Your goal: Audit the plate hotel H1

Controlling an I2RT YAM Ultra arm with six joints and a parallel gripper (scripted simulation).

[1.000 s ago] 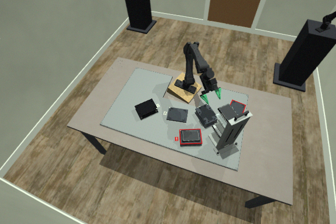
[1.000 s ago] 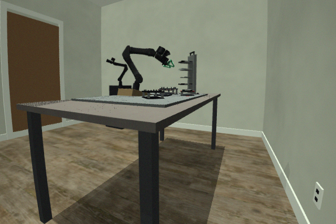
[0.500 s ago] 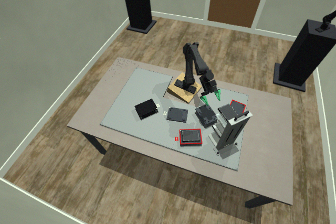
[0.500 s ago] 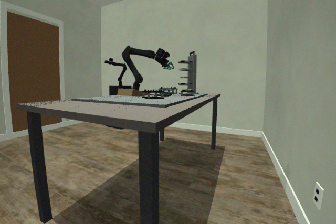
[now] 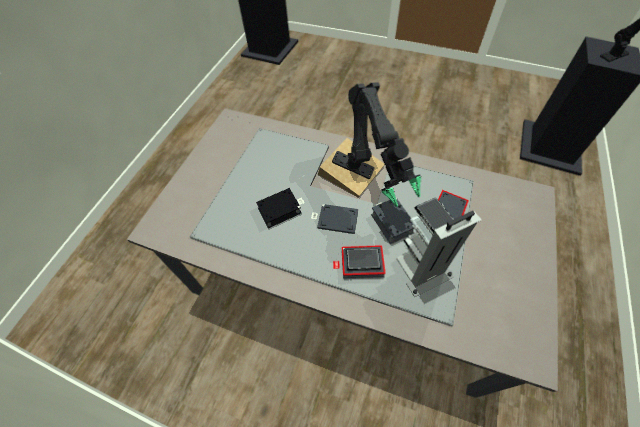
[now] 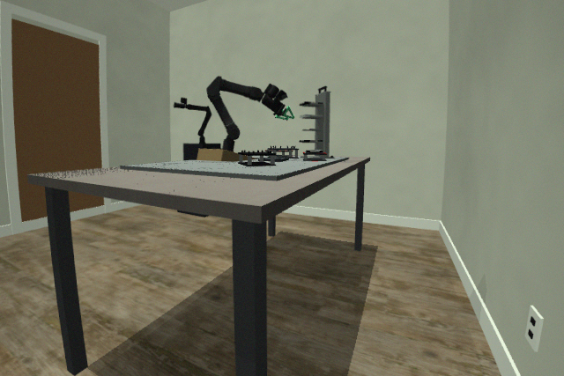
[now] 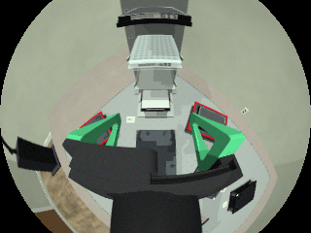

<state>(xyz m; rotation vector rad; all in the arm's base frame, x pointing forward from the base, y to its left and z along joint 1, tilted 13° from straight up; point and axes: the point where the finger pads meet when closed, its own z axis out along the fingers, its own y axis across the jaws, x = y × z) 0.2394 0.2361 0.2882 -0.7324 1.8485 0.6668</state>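
Plate hotel H1 and bench stations, gripper spread and empty.

Landmark: the plate hotel [image 5: 445,251], a tall grey tower with a handle, standing at the right end of the grey mat [image 5: 235,189]. Farthest left of it, a black plate [image 5: 278,206] on a nest with a small white tag beside it; next, a bare dark nest [image 5: 337,218]; next, a red-framed nest [image 5: 363,261] holding a dark plate, just left of the hotel's foot. Directly before the hotel's open shelves, a raised dark nest [image 5: 392,219]. Above that nest, the gripper [image 5: 404,189], green fingers wide apart, holding nothing, facing the hotel's front. On an upper shelf, a pale well plate [image 7: 155,52] jutting forward. Behind the hotel, a second red-framed nest [image 5: 453,203].
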